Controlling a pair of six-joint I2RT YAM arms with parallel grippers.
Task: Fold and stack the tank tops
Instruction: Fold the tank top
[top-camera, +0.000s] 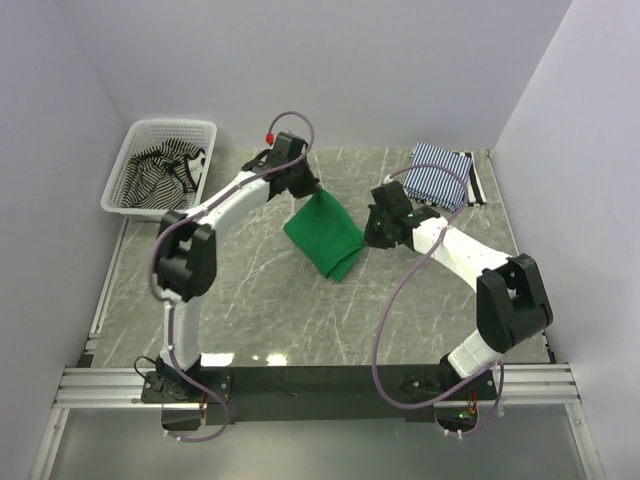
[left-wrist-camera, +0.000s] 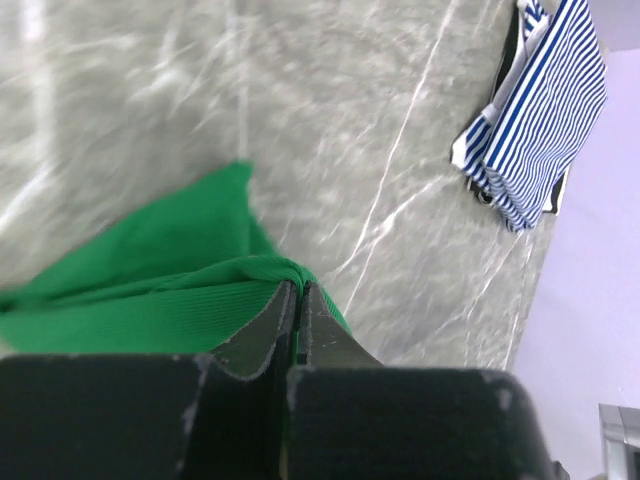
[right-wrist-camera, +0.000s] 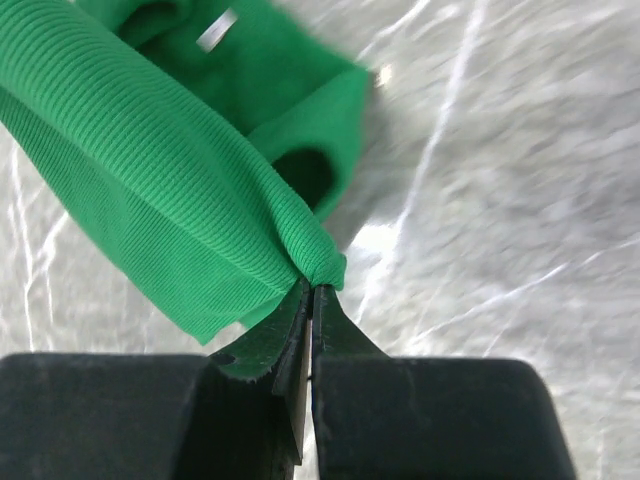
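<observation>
The bright green tank top (top-camera: 324, 238) hangs folded between both arms above the middle of the table. My left gripper (top-camera: 314, 192) is shut on its upper left corner (left-wrist-camera: 285, 270), and my right gripper (top-camera: 366, 238) is shut on its right corner (right-wrist-camera: 322, 268). The lower part of the cloth rests on the table. A finely blue-and-white striped tank top (top-camera: 439, 174) lies folded at the back right, also visible in the left wrist view (left-wrist-camera: 545, 110). A black-and-white striped tank top (top-camera: 168, 172) lies crumpled in the basket.
A white mesh basket (top-camera: 118, 178) stands at the back left corner. A dark flat object (top-camera: 472, 186) lies under the blue striped top near the right wall. Grey walls close the table on three sides.
</observation>
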